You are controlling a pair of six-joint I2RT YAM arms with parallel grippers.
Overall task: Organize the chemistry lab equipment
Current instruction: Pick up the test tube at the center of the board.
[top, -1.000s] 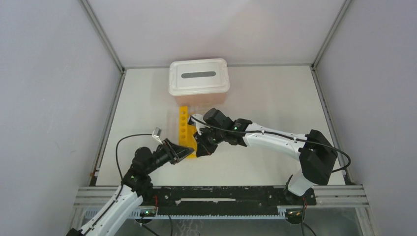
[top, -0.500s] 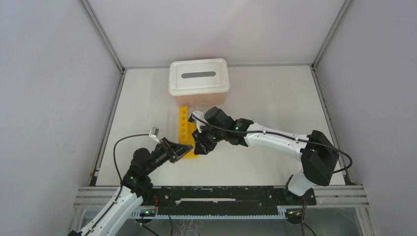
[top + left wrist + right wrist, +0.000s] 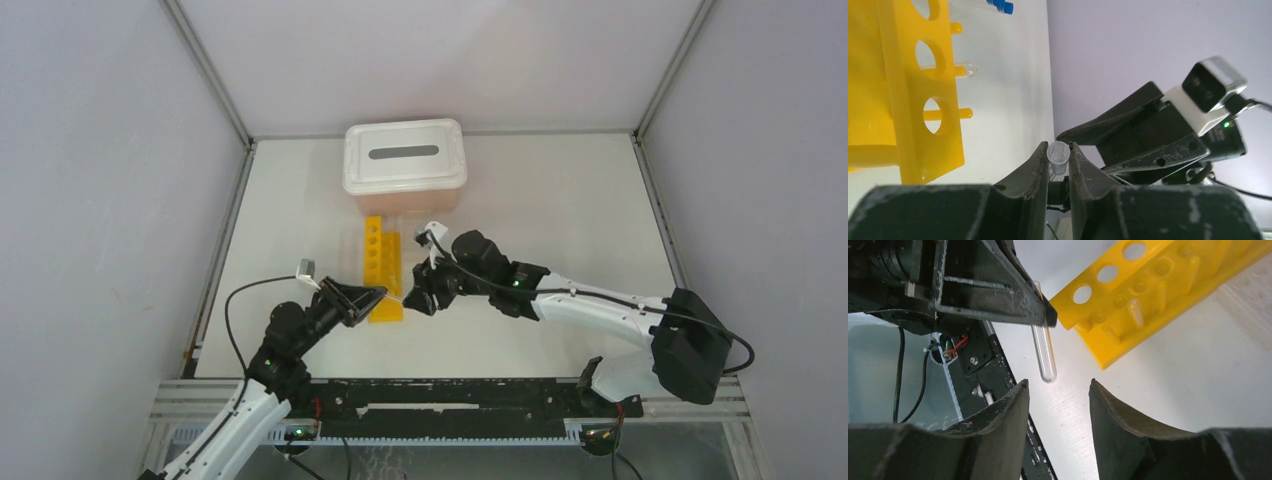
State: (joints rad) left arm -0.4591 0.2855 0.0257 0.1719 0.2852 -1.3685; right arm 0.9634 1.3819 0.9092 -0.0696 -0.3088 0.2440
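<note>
A slim clear tube (image 3: 1043,347), round-bottomed and uncapped, is pinched at its open mouth by the left gripper (image 3: 1058,150), just off the near end of the yellow rack (image 3: 378,262). Seen from overhead, bare table (image 3: 570,200) spreads toward 3 o'clock and the pink bin (image 3: 404,160) blocks 12, while the right gripper (image 3: 1059,385) stands spread and empty near the tube's tip. The tube runs roughly 9-to-3, closed end toward 3, and the rack runs 12-to-6.

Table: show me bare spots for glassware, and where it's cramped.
Bare: between bin and the table's right edge; also left of the bin. Cramped: yellow rack's near end, where left claw and right claw meet.
</note>
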